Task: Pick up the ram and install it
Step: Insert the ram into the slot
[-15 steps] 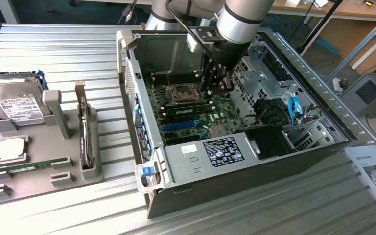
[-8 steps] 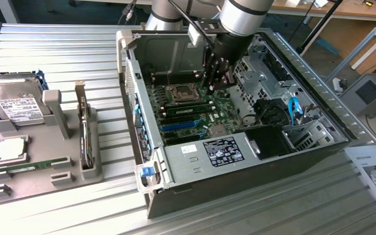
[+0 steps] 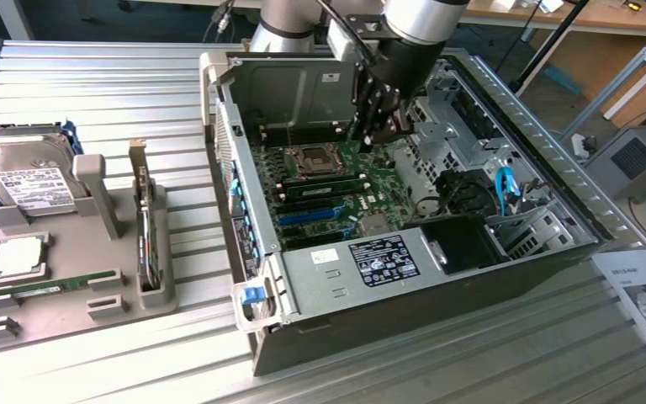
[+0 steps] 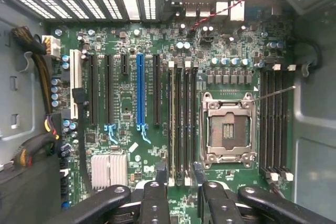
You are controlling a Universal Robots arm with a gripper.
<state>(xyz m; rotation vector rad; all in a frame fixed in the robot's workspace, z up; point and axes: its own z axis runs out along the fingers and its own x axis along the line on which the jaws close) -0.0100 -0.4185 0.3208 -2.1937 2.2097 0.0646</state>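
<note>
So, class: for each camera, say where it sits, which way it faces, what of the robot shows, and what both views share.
Exterior view: high off the arm, looking down on the open computer case and parts tray; the arm and gripper reach in.
Wrist view: on the wrist, facing the motherboard squarely; the open gripper's fingers show.
Shared: the CPU socket and blue slot.

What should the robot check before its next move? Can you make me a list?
1. Gripper open: ok.
2. Nothing held between its fingers: ok.
3. Ram standing on the board, beside the socket: ok.
4. Ram pushed fully down: cannot tell.
5. Spare ram lying on the tray: ok.
</note>
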